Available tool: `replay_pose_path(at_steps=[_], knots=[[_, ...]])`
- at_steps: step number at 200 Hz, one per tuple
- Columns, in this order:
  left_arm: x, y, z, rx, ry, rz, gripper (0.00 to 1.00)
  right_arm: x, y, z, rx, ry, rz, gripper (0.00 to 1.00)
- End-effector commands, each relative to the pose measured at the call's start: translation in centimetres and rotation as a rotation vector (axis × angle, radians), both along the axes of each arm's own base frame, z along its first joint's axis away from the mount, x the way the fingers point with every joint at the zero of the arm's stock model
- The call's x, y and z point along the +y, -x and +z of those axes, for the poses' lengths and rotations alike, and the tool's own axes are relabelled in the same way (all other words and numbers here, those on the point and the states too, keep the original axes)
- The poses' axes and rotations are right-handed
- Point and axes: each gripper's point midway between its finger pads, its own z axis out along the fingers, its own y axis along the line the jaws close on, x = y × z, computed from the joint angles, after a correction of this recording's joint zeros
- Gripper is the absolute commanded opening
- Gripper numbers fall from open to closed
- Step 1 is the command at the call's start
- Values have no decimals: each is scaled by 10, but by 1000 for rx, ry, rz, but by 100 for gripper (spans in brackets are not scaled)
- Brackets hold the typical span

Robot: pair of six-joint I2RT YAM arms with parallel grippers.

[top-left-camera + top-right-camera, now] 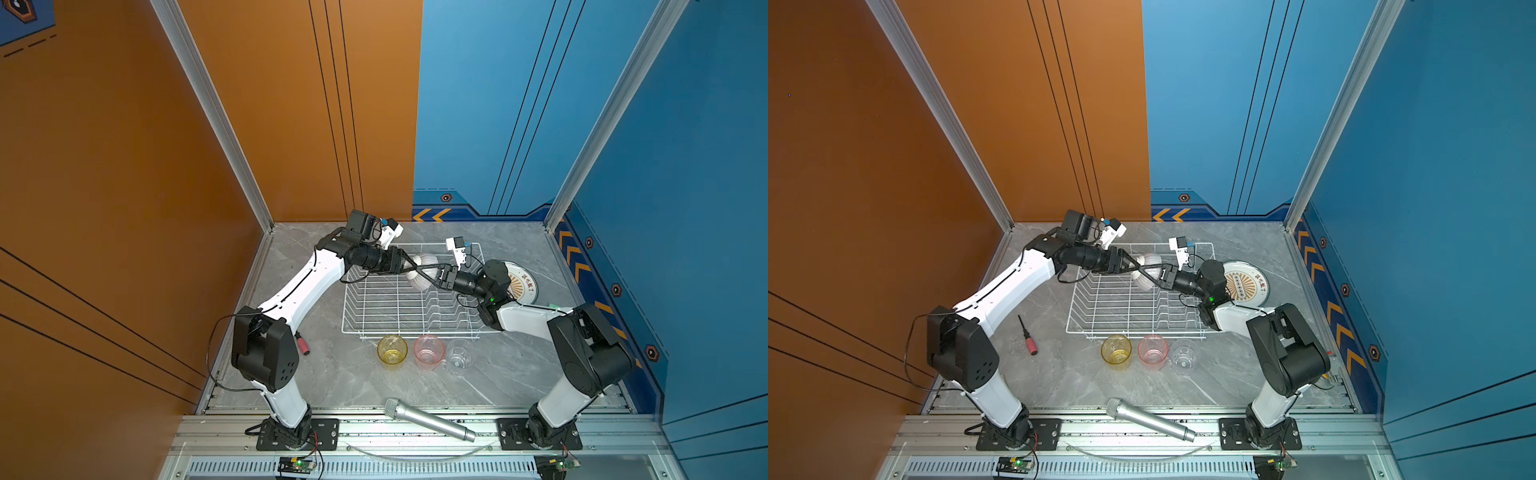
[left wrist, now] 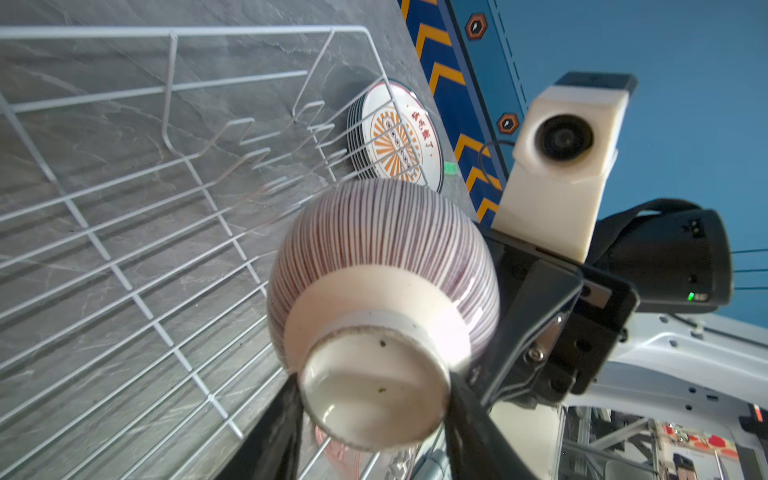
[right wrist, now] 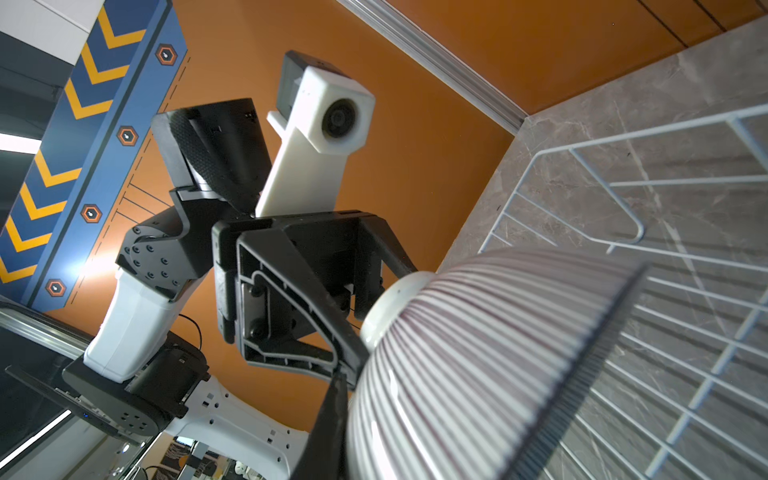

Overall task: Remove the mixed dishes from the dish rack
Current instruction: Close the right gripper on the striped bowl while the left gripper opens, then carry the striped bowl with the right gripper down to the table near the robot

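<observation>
The striped bowl [image 1: 424, 272] [image 1: 1148, 272] hangs on its side above the back of the white wire dish rack [image 1: 411, 332] [image 1: 1133, 331]. My left gripper [image 1: 409, 268] [image 2: 374, 386] is shut on the bowl's white foot [image 2: 374, 395], one finger on each side. My right gripper [image 1: 428, 275] [image 3: 353, 415] comes from the opposite side and is shut on the bowl's [image 3: 498, 353] wall near the rim. Only one of its fingers [image 3: 332, 415] shows; the bowl hides the other. The rack wires [image 2: 124, 257] under the bowl are bare.
A stack of orange-patterned plates [image 1: 521, 286] [image 1: 1246, 282] [image 2: 399, 141] lies right of the rack. Yellow [image 1: 392, 349], pink [image 1: 429, 351] and clear [image 1: 459, 355] tumblers stand in a row before it. A silver microphone [image 1: 428, 419] lies at the front edge. A red-handled screwdriver [image 1: 1029, 336] lies left.
</observation>
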Motion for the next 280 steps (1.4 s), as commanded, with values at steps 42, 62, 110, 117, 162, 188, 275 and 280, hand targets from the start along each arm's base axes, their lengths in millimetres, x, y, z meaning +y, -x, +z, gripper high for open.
replay_pose_path(at_steps=[42,62,110,117,162,188,275,280], knots=[[-1,7,28,-83,33,1,56,3,3,15,-49,-37,2,0],[20,-2,32,-136,-29,105,75,9,9,14,-63,8,20,0],[115,-8,52,-292,-282,453,85,46,51,-2,-206,428,98,0],[128,-6,55,-310,-320,492,85,50,61,-5,-242,512,114,0],[196,1,37,-278,-445,654,85,91,154,1,-605,895,361,0],[222,2,22,-232,-468,716,90,110,208,-9,-793,1010,534,0],[230,5,31,-245,-437,723,92,159,260,-100,-1064,1390,780,0],[229,4,30,-243,-436,719,92,162,260,-105,-1071,1404,785,0]])
